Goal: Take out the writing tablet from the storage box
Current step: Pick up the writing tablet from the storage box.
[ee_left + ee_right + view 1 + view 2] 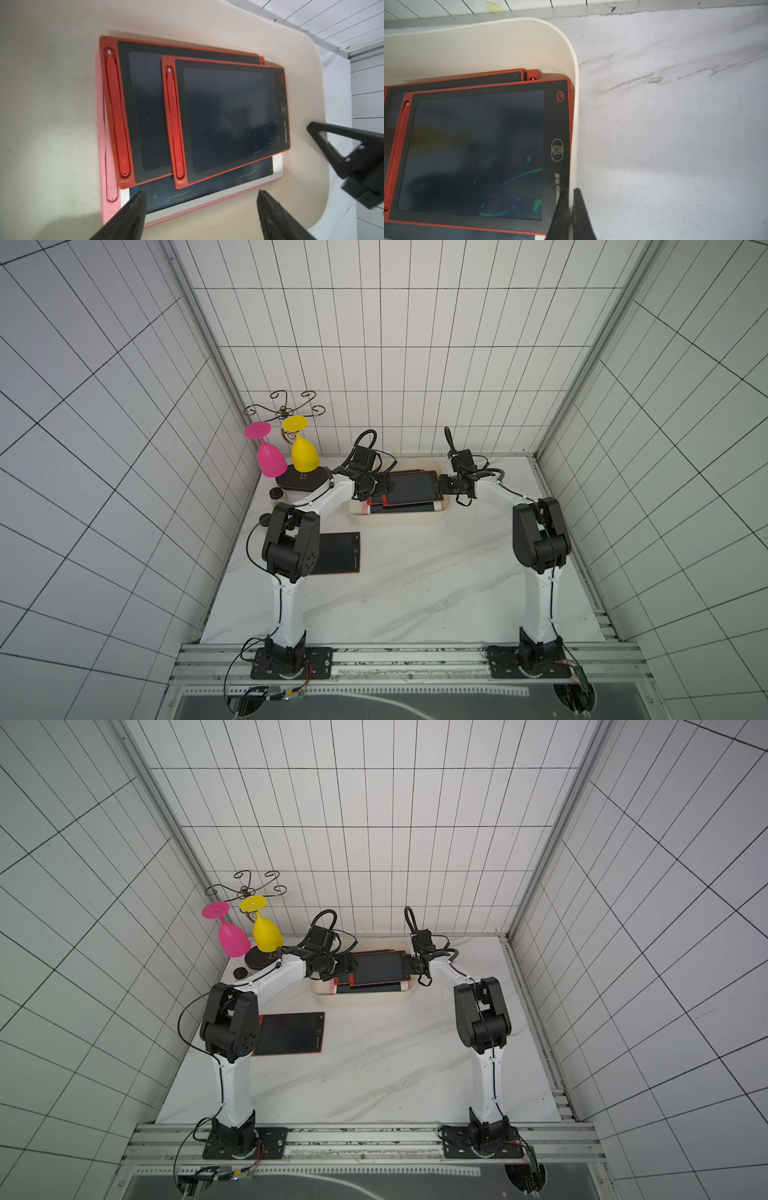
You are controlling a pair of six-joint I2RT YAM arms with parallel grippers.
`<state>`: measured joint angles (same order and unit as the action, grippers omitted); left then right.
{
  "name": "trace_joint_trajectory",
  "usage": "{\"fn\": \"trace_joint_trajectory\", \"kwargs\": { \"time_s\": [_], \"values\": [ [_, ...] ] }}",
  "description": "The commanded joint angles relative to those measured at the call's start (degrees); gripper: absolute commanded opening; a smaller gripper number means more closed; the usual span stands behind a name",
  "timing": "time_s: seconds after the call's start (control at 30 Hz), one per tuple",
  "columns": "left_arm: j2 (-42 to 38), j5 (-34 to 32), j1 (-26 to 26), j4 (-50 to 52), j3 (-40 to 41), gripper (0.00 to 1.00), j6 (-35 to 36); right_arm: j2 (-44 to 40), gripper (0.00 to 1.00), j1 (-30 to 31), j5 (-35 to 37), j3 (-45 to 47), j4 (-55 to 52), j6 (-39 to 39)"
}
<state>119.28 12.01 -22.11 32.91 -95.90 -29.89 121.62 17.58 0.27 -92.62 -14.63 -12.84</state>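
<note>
The top writing tablet (226,122) lies flat on a small stack inside the storage box (399,519), at the table's 12 o'clock side. It looks to me thin, stiff, light and slippery on the screen, so I would take it by the red frame at a free edge, not by the screen. The left gripper (201,192) hovers above the box's 9 o'clock half with jaws wide apart. The right gripper (571,190) is pinched together on the box wall at 3 o'clock, and both arms have raised elbows and forearms turned inward.
</note>
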Motion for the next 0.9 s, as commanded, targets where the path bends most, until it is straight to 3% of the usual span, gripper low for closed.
{"fn": "trace_joint_trajectory", "kwargs": {
  "time_s": [0.0, 0.4, 0.63, 0.87],
  "values": [
    [2.88, -0.93, -1.29, 1.05, -1.25, 0.83, 0.69, -2.1, 0.0, 0.61, -2.12, 1.48, 2.94, -0.05],
    [7.49, -1.22, -2.96, -0.02, -3.21, 0.83, -0.48, -1.74, 0.0, 0.61, -2.2, 1.74, 2.99, 0.02],
    [9.12, 1.85, -2.98, -5.05, -3.45, 0.83, -3.98, -1.45, 0.0, 0.69, -2.64, 1.48, 3.12, -0.16],
    [5.19, 6.72, -2.77, -15.99, 1.34, 0.83, -8.05, -1.39, 0.0, 0.61, -3.56, 1.65, 3.3, 0.55]
  ]
}}
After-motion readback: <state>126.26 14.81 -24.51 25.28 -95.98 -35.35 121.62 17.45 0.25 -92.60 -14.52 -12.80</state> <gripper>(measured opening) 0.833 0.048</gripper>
